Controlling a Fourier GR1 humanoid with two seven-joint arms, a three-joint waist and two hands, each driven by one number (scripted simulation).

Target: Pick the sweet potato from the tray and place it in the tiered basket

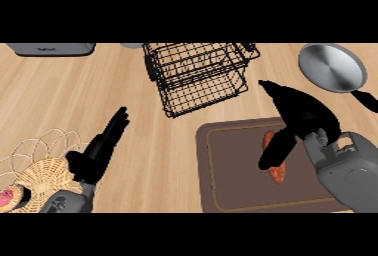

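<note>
A brown tray (236, 200) is seen on the wooden worktop (88, 90), and everything else is placed from it. On the tray a reddish-orange sweet potato (278, 172) is laid lengthwise, near the tray's middle. The right hand (306, 117) is held over the tray's far right part, its fingers (277, 150) extended and released, with the thumb hanging across the sweet potato's middle; nothing is grasped. Just beyond the tray's far edge the black wire tiered basket (199, 75) is stood. Beyond the tray's right far corner a grey pan (332, 67) with a black handle is set. Well left of the tray the left hand (100, 150) is shown with fingers straight and released, beside a wicker mat (40, 172). Far left beyond the tray, a grey appliance (52, 48) bears small writing that cannot be read.
</note>
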